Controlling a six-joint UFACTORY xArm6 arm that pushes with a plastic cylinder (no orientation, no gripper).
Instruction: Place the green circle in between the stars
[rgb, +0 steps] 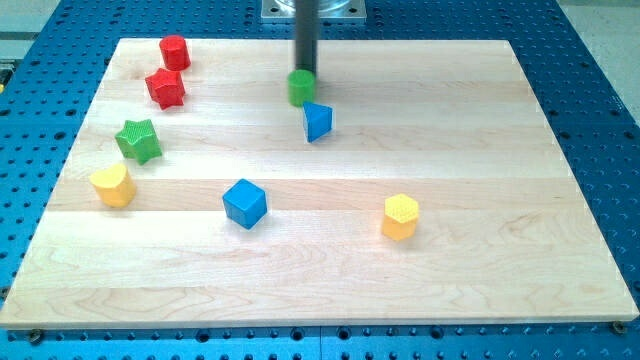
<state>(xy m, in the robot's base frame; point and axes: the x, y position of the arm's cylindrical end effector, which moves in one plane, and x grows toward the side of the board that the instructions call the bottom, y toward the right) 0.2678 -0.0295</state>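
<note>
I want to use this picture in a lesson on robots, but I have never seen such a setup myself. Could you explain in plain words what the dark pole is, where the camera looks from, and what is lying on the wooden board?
There is only one picture, looking down at a slant on a wooden board that rests on a blue perforated table. The dark pole is the end of a robot arm. It has no hand and holds nothing; it only pushes blocks by sliding. Its lower end, my tip, is right at the top side of the green circle. Just below that lies a blue block. At the view's left are a red cylinder, a red star, a green star and a yellow block. Lower down sit a blue cube and another yellow block.
</note>
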